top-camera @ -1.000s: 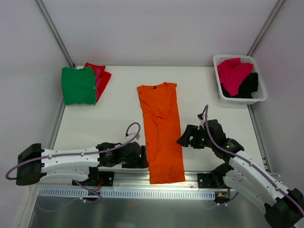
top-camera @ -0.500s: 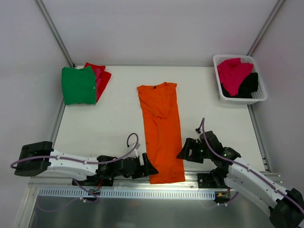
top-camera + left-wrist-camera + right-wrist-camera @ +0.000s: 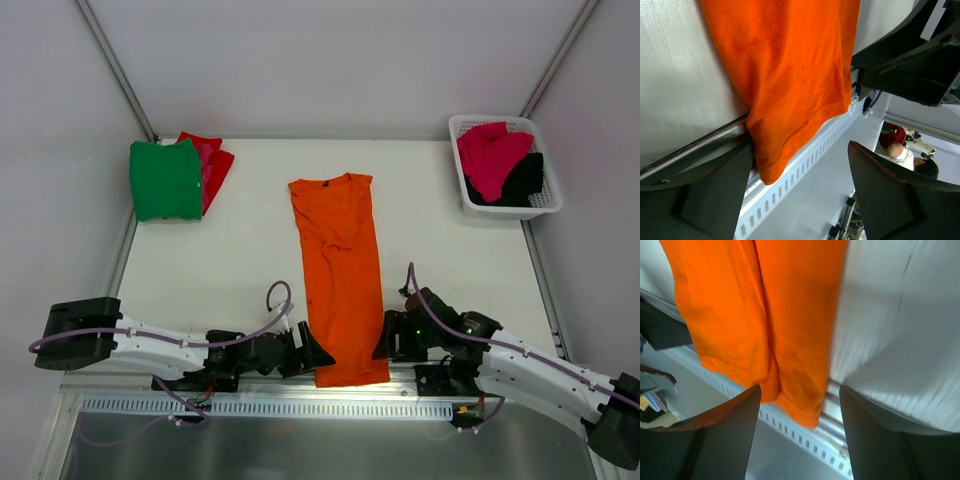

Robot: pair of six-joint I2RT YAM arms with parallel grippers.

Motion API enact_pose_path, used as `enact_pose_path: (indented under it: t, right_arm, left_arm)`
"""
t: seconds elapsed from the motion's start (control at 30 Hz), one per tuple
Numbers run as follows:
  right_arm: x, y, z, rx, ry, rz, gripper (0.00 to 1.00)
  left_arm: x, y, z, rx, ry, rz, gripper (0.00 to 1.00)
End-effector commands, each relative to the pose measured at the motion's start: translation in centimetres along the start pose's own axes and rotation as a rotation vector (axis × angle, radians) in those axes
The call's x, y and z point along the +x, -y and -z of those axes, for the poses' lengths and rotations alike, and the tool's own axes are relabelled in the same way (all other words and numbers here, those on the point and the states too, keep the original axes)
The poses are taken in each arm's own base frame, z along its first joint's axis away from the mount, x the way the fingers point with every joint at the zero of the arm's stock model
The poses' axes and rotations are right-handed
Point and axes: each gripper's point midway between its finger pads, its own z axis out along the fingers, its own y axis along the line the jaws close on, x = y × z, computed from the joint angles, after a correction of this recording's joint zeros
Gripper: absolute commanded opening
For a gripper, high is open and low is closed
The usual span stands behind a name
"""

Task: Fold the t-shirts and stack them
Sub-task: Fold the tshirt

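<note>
Orange t-shirt (image 3: 340, 280): left gripper (image 3: 318, 353) and right gripper (image 3: 385, 342) have dropped to its 6 o'clock hem corners, jaws spread, ready to pinch.

Centre of the surface (image 3: 230, 260): laid-out t-shirt (image 3: 340, 290) running lengthwise, collar to the far side, hem hanging over the near edge. Left tool (image 3: 305, 352) just left of the hem, right tool (image 3: 388, 338) just right of it. In each wrist view, a hem corner lies between that tool's fingers.

Far-left corner: folded t-shirt (image 3: 165, 180) on top of a second folded t-shirt (image 3: 215, 165), which sticks out to its right.

Far-right corner: basket (image 3: 500, 210) with two inside, upper basket t-shirt (image 3: 490, 155) left and on top, lower basket t-shirt (image 3: 525, 180) beneath, to the right.
</note>
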Motion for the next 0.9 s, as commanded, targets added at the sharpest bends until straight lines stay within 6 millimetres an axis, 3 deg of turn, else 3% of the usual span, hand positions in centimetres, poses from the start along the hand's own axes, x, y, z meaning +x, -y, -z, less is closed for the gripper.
enact_pose_path:
  t: [0.0, 0.2, 0.43, 0.63, 0.87]
  right_arm:
    - [1.2, 0.2, 1.4, 0.089, -0.052, -0.029, 0.68]
    - [1.7, 0.3, 2.0, 0.132, -0.066, -0.018, 0.69]
    - [2.5, 0.3, 0.6, 0.086, -0.089, -0.073, 0.69]
    - [2.7, -1.4, -0.4, -0.021, -0.103, -0.14, 0.61]
    - [3.1, -1.5, -0.9, -0.038, -0.121, -0.159, 0.5]
  left_arm:
    - [0.0, -3.9, -0.2, -0.124, 0.007, -0.046, 0.78]
    - [0.5, -4.0, -0.5, -0.129, -0.01, -0.036, 0.77]
    - [1.2, -4.2, -0.5, -0.136, -0.022, -0.029, 0.75]
    - [1.5, -3.8, -0.5, -0.132, -0.025, -0.019, 0.71]
    - [1.6, -3.6, -0.7, -0.134, -0.022, -0.026, 0.69]
